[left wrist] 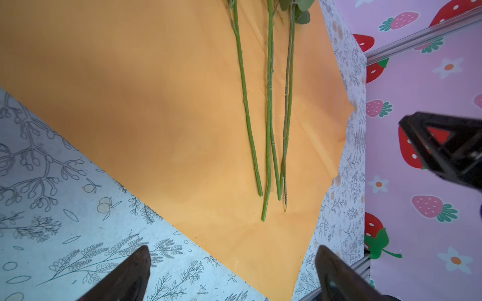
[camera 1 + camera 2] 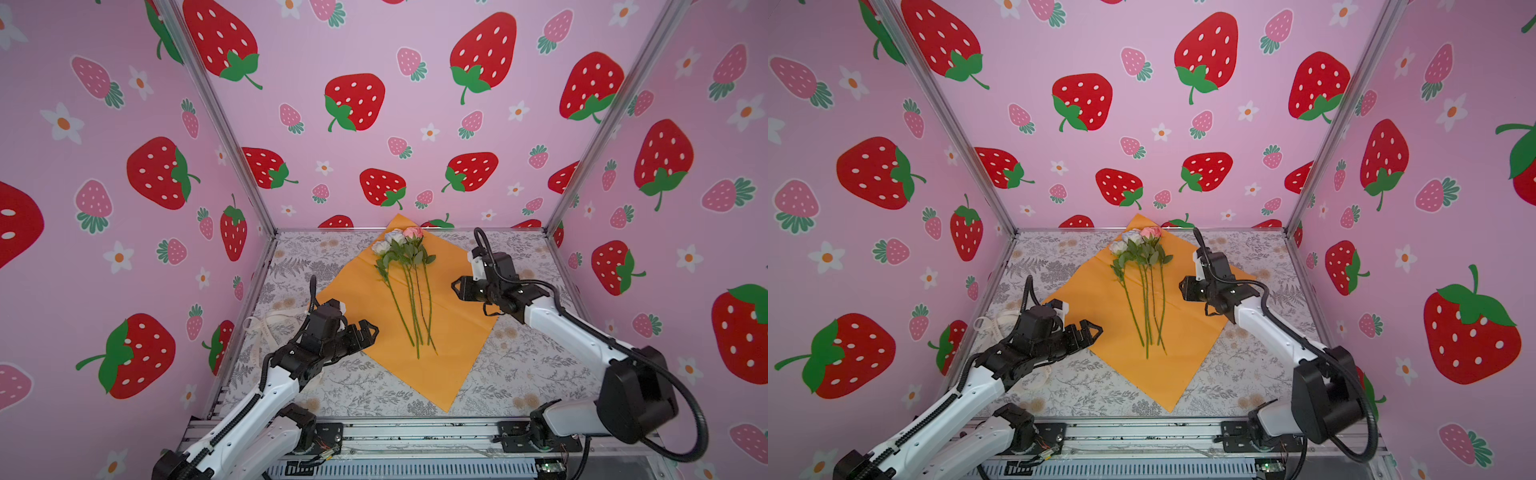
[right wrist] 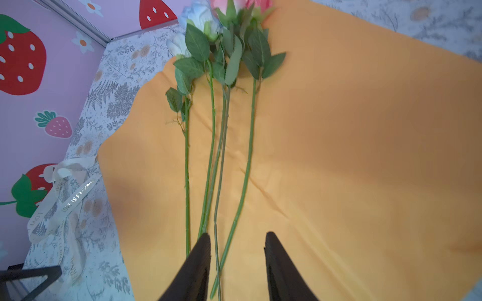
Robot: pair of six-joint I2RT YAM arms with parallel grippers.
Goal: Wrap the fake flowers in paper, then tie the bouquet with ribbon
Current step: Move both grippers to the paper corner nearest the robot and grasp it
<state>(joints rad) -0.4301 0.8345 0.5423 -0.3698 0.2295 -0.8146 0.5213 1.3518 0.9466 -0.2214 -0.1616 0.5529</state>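
Bouquet of fake flowers [image 2: 411,282]: stems run far-to-near, blooms far.
Right end effector [image 2: 456,289] farther than left end effector [image 2: 372,332]; both released, empty.

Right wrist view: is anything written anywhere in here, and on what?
"LOVE IS ETERNA...": shiny print on the cream ribbon; blurred, so partly a guess.
Repeats of the print further along the same ribbon: too blurred to read.
Orange wrapping paper: no text.
Nothing else readable.
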